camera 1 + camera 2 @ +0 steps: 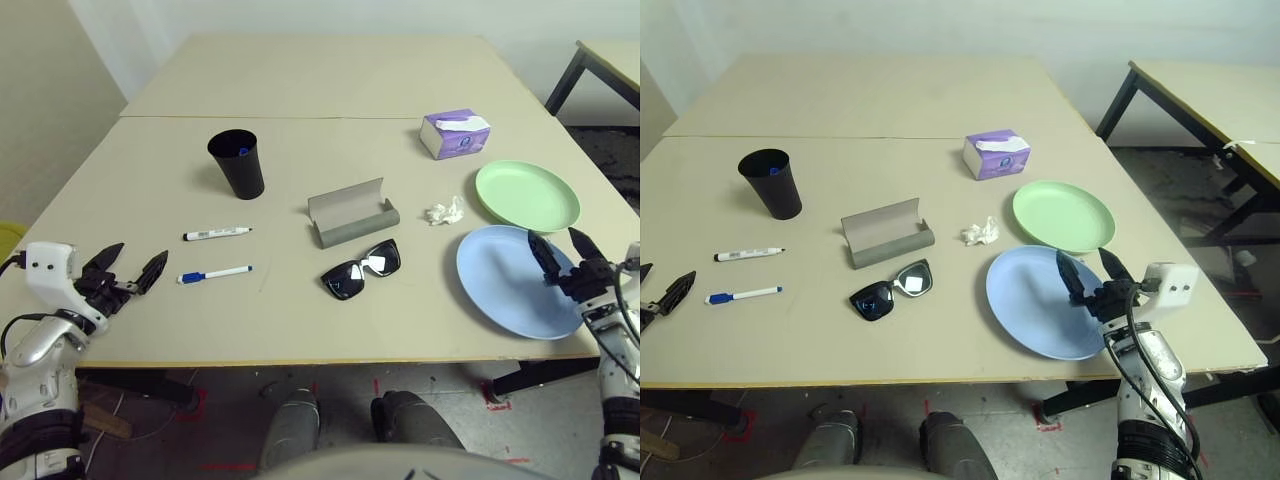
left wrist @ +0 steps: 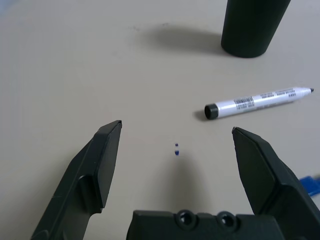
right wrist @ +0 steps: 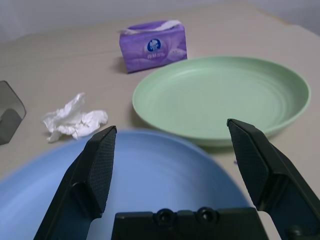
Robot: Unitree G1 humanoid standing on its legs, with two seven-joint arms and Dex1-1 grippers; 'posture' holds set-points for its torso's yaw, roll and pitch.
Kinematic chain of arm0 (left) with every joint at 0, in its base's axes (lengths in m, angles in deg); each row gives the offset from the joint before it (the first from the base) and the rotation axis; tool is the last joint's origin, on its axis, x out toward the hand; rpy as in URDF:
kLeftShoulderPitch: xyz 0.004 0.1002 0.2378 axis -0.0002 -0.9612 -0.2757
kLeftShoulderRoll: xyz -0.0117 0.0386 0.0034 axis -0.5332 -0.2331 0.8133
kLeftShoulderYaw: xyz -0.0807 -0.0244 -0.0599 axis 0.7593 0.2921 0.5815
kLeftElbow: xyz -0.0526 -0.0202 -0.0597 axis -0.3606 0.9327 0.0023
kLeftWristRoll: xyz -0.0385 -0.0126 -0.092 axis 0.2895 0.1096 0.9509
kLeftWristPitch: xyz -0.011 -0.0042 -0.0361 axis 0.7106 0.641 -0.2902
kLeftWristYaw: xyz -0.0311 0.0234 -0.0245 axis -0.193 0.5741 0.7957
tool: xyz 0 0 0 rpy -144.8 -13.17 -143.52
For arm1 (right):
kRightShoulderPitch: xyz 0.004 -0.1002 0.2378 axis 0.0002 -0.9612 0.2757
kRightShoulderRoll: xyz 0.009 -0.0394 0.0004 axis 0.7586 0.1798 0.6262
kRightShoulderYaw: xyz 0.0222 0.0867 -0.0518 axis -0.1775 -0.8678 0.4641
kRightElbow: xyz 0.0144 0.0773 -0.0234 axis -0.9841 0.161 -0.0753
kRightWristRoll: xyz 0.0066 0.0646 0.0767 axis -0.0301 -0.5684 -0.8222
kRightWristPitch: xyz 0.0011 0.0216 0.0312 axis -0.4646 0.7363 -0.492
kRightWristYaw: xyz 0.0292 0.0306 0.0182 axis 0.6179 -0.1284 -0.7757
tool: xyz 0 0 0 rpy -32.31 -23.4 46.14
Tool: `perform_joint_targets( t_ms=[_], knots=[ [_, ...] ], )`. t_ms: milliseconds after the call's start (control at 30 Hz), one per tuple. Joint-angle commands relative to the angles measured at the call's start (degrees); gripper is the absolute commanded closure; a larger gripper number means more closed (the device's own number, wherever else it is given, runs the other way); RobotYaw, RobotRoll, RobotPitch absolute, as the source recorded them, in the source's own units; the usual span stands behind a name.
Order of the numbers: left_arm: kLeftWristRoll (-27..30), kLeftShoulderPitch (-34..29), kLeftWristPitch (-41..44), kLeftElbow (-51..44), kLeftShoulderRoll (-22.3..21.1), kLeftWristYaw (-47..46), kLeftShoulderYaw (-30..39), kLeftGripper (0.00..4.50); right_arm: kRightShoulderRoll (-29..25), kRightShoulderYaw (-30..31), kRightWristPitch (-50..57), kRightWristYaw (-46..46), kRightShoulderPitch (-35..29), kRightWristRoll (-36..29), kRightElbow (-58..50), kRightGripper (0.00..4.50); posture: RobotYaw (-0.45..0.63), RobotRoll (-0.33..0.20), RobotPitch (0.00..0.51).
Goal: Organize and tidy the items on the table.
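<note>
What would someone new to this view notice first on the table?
Probably the two big plates on the robot's right: the blue one nearer, under the open right gripper, and the green one just beyond. Next, the tall black cup standing at the left, beyond the two white markers.

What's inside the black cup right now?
Something small and blue shows inside the black cup, near the rim; I can't tell what it is. The cup's dark walls hide the bottom and anything lower down.

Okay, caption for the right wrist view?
Open right claw above the blue plate, green plate, crumpled tissue and purple tissue box beyond.
</note>
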Motion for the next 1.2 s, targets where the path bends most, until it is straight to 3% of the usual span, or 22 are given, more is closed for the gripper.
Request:
perform_joint_targets(
  t_ms=[33, 900, 1200],
  knots=[
    [-0.2, 1.5, -0.9, 1.9, 0.0, 0.7, -0.5, 0.02, 0.4, 0.0, 1.2, 0.5, -1.7, -0.5, -1.6, 0.0, 0.05, 0.0, 0.096],
    [0.6, -0.1, -3.0, 4.3, 1.7, 2.9, 0.0, 0.02, -5.4, -2.1, 0.6, -0.7, 0.8, -0.8, 2.6, 0.0, 0.02, 0.0, 0.1],
    [10.3, 0.9, 2.7, -3.0, -0.5, 24.5, -2.2, 0.02, -5.9, -2.7, 0.5, -1.1, 0.5, -0.6, 2.9, 0.0, 0.01, 0.0, 0.095]
  ],
)
